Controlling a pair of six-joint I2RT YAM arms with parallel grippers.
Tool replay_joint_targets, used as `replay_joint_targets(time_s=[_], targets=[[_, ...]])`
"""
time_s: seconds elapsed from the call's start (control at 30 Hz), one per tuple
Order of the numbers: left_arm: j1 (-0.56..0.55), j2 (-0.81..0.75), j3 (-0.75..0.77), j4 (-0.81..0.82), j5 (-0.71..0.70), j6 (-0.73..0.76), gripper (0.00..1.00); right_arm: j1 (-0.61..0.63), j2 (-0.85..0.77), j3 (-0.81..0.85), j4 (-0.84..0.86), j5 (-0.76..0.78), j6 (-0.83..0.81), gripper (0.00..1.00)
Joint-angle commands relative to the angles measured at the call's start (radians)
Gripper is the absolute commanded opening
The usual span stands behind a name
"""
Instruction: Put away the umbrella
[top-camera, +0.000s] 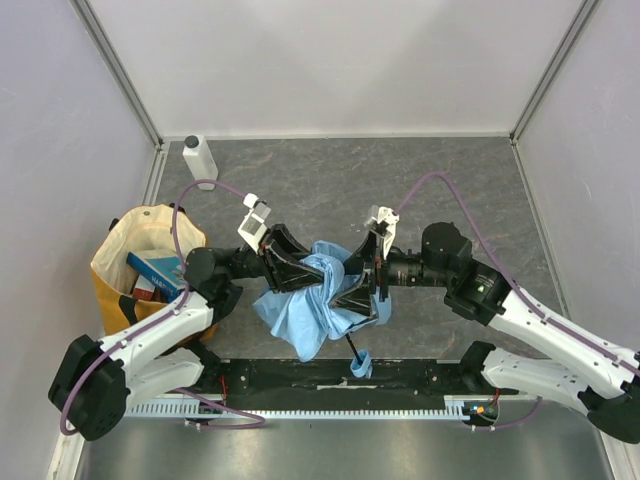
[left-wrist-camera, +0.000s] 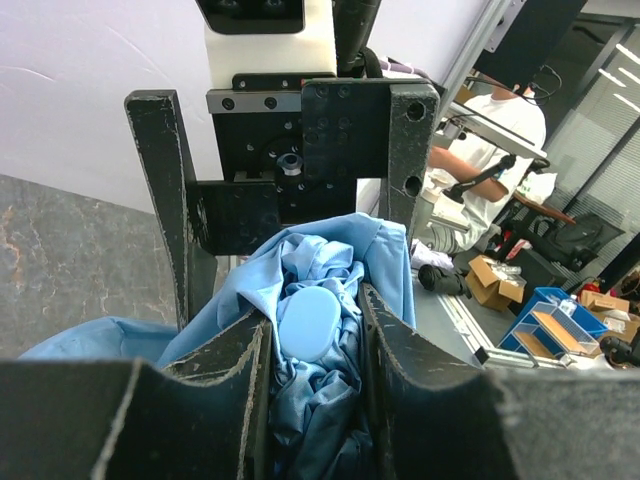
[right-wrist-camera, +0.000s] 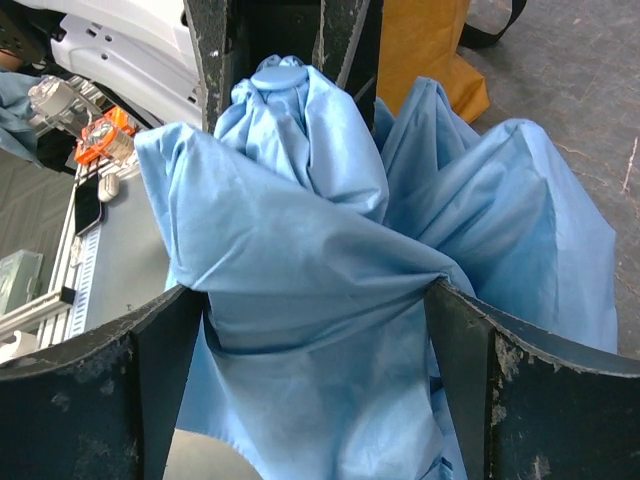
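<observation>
The light-blue umbrella hangs bunched between my two grippers above the mat, in the middle of the top view. Its black shaft points toward the near edge and ends in a blue strap loop. My left gripper is shut on the umbrella's tip end; in the left wrist view the round blue cap and crumpled fabric sit between its fingers. My right gripper faces it. Its fingers stand wide apart around a thick bundle of fabric, not yet gripping it.
A yellow-and-cream tote bag stands open at the left, with a blue box inside. A white bottle stands at the back left. Enclosure walls surround the mat. The arm bases and a black rail line the near edge.
</observation>
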Motion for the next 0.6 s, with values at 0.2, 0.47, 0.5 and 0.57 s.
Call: replay_joint_targets(time_s=[0.2,0.47,0.5,0.57], targets=[[-0.004,0.015,0.052,0.125,-0.081,-0.071,0.02,0.083,0.118,0.008,0.161,0.144,-0.001,0.97],[-0.012,0.010,0.036,0.135,-0.087,-0.069,0.02,0.137,0.145,-0.014,0.260,0.138,0.010,0.54],[-0.012,0.009,0.035,0.132,-0.089,-0.068,0.02,0.143,0.148,-0.011,0.260,0.137,0.012,0.49],[-0.014,0.004,0.032,0.115,-0.097,-0.054,0.02,0.157,0.148,-0.001,0.245,0.163,0.012,0.44]])
